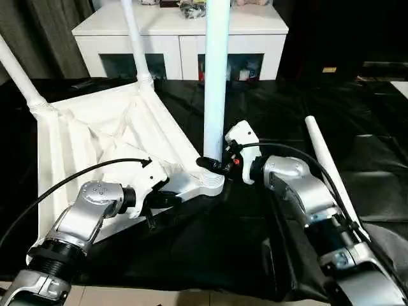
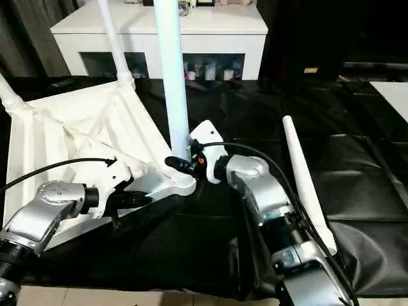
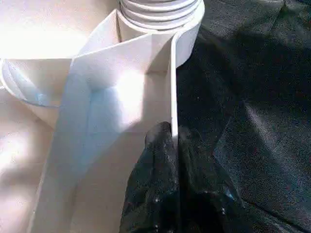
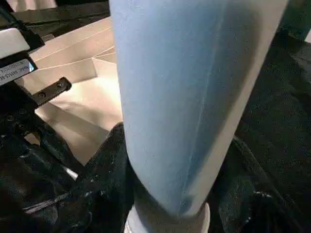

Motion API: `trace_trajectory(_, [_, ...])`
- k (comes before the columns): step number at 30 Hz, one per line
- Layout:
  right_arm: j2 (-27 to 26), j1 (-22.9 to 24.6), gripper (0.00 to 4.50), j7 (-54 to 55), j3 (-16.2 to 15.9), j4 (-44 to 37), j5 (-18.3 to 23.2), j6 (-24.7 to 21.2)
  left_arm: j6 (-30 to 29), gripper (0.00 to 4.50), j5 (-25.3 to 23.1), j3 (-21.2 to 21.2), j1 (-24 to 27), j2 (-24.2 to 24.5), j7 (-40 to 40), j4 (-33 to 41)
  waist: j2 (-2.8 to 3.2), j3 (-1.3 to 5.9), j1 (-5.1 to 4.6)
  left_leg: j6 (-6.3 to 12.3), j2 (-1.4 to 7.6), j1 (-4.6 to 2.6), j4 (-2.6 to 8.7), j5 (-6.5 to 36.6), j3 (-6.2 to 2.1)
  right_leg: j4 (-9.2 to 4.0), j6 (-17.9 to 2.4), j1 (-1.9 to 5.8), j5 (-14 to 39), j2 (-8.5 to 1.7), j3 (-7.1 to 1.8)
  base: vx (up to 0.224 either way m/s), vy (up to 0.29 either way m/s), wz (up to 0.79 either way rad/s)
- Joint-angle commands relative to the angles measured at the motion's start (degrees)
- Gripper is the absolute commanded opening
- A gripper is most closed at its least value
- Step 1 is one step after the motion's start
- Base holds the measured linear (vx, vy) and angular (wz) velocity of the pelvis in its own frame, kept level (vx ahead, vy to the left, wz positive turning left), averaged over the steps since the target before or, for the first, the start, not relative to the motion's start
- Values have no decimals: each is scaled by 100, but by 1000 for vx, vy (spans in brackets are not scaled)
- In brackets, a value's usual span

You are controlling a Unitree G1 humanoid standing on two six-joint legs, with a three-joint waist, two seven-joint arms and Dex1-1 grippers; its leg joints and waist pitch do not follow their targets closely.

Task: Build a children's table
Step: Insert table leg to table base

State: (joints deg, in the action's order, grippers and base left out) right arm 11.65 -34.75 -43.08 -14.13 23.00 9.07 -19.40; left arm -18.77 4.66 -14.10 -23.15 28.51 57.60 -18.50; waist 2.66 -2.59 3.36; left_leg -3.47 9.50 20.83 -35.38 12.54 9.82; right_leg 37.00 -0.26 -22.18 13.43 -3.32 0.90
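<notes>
Small all-white plastic children's table [image 1: 95, 137], upside down on a black-sheeted tabletop [image 1: 357, 121], ribbed underside up. Three long tapered round white legs standing in its corner sockets: one at the far left corner [image 1: 19, 73], one at the far corner [image 1: 135, 41], one at the near right corner [image 1: 215, 83], upright and rising past the top of the head views. Fourth white tapered leg [image 2: 305, 178] lying loose on the black sheet to the right, just beside the right forearm, well apart from the upturned top.

Left hand [image 1: 167, 199] low at the near edge of the upturned top, close to the near right corner socket; black fingers [image 3: 158, 160] together, pinching the thin white rim wall of the table between them. Threaded white base of the near right leg visible just beyond that grip in the left wrist view.

Right hand [image 1: 215, 164] at the foot of the near right leg, black fingers [image 4: 109, 160] set on either side of the leg's lower end and clamped against it, just above the socket.

White cabinet with glass doors [image 1: 182, 38] behind the tabletop.
</notes>
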Motion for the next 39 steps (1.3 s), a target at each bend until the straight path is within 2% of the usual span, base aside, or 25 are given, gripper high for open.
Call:
trace_trajectory(1, [117, 360, 184, 9, -372, 742, -377, -452, 163, 0, 181, 151, -116, -29, 103, 202, -6, 274, 10, -25, 328, -41, 523, 1034, -136, -487, -1365, 208, 619, -459, -246, 0, 0, 0])
trace_trajectory(6, [97, 414, 184, -8, -388, 824, -420, -340, 179, 0, 189, 184, -100, 24, 130, 177, 12, 272, 3, -62, 320, -56, 523, 1094, -130, -488, -1396, 205, 481, -457, -254, 0, 0, 0])
trace_trajectory(8, [80, 440, 184, 38, -377, 864, -441, -291, 143, 0, 172, 199, -96, 48, 109, 141, 28, 268, 1, -87, 323, -65, 534, 1191, -136, -492, -1392, 202, 573, -455, -251, 0, 0, 0])
trace_trajectory(10, [-43, 446, 184, 457, -252, 1055, -526, -134, -1, 0, 59, 254, -192, -14, -195, -127, 16, 255, -14, -117, 321, -69, 548, 1305, -134, -506, -1386, 188, 691, -451, -251, 0, 0, 0])
trace_trajectory(13, [-194, 422, 184, 921, -110, 1215, -579, -86, -100, 0, -11, 305, -285, -182, -542, -310, 10, 181, -44, -243, 307, -128, 606, 1862, -150, -608, -1212, 138, 1780, -462, -267, 0, 0, 0])
trace_trajectory(14, [-372, 395, 184, 1400, 50, 1350, -590, -91, -172, 0, -72, 331, -368, -421, -912, -436, 16, 191, -42, -279, 316, -159, 607, 1973, -167, -643, -1105, 120, 2141, -490, -283, 0, 0, 0])
trace_trajectory(17, [-550, 366, 184, 1875, 192, 1472, -605, -97, -303, 0, -138, 339, -462, -691, -1302, -553, -5, 198, -50, -317, 310, -169, 638, 1974, -180, -689, -952, 100, 2341, -476, -276, 0, 0, 0])
trace_trajectory(20, [-941, 215, 184, 2962, 490, 1897, -624, -60, -784, 0, -371, 339, -860, -1425, -2425, -1014, -7, 209, -48, -293, 308, -170, 641, 1832, -155, -709, -943, 85, 2188, -467, -286, 0, 0, 0])
trace_trajectory(21, [-1028, 172, 184, 3221, 567, 2006, -618, -58, -855, 0, -439, 302, -965, -1576, -2629, -1139, -8, 210, -35, -293, 295, -197, 631, 1861, -149, -732, -935, 64, 2240, -460, -282, 0, 0, 0])
trace_trajectory(23, [-1160, 99, 184, 3590, 671, 2172, -612, -35, -937, 0, -529, 225, -1134, -1803, -2884, -1352, 18, 206, -22, -281, 295, -216, 634, 2014, -161, -760, -881, 49, 2386, -474, -283, 0, 0, 0])
trace_trajectory(24, [-1160, 99, 184, 3590, 671, 2172, -612, -35, -937, 0, -529, 225, -1134, -1803, -2884, -1352, 19, 206, -31, -282, 295, -191, 651, 2009, -168, -761, -861, 63, 2356, -473, -277, 0, 0, 0])
trace_trajectory(25, [-1317, -19, 184, 4084, 766, 2388, -673, 36, -993, 0, -724, 40, -1343, -2094, -3145, -1604, 18, 222, -43, -304, 303, -165, 685, 1993, -180, -749, -813, 79, 2087, -453, -263, 0, 0, 0])
trace_trajectory(27, [-1400, -96, 184, 4319, 826, 2521, -705, 77, -1048, 0, -765, 8, -1429, -2249, -3246, -1718, 48, 236, -42, -358, 295, -227, 673, 2131, -167, -757, -836, 37, 1957, -441, -257, 0, 0, 0])
trace_trajectory(28, [-1455, -146, 184, 4485, 876, 2609, -719, 108, -1076, 0, -784, -5, -1472, -2340, -3306, -1778, 63, 236, -41, -360, 303, -224, 681, 2165, -176, -754, -857, 52, 1899, -450, -256, 0, 0, 0])
trace_trajectory(30, [-1519, -266, 184, 4765, 971, 2769, -772, 247, -1102, 0, -822, 39, -1569, -2458, -3502, -1910, 49, 251, -46, -354, 312, -168, 715, 2054, -194, -733, -866, 117, 1554, -459, -236, 0, 0, 0])
trace_trajectory(32, [-1535, -329, 184, 4879, 1071, 2832, -746, 334, -1091, 0, -811, 104, -1609, -2478, -3592, -1956, 49, 261, -47, -342, 304, -186, 703, 2066, -180, -727, -890, 102, 1361, -454, -245, 0, 0, 0])
trace_trajectory(33, [-1553, -392, 184, 4914, 1159, 2916, -696, 410, -1090, 0, -788, 164, -1652, -2478, -3639, -2013, 55, 270, -55, -324, 304, -147, 711, 2002, -191, -708, -901, 139, 1223, -463, -242, 0, 0, 0])
trace_trajectory(35, [-1602, -465, 184, 4933, 1278, 3019, -606, 524, -1038, 0, -788, 191, -1697, -2442, -3627, -2104, 41, 290, -53, -276, 307, -117, 709, 1826, -195, -690, -894, 175, 1031, -469, -232, 0, 0, 0])
trace_trajectory(37, [-1652, -514, 184, 4913, 1407, 3072, -511, 608, -970, 0, -790, 208, -1720, -2411, -3575, -2153, 29, 282, -49, -223, 305, -113, 701, 1791, -180, -701, -920, 165, 1032, -472, -238, 0, 0, 0])
trace_trajectory(39, [-1694, -566, 184, 4858, 1478, 3136, -459, 675, -940, 0, -791, 232, -1734, -2393, -3534, -2168, 30, 281, -50, -212, 305, -124, 704, 1855, -173, -725, -921, 156, 1245, -477, -243, 0, 0, 0])
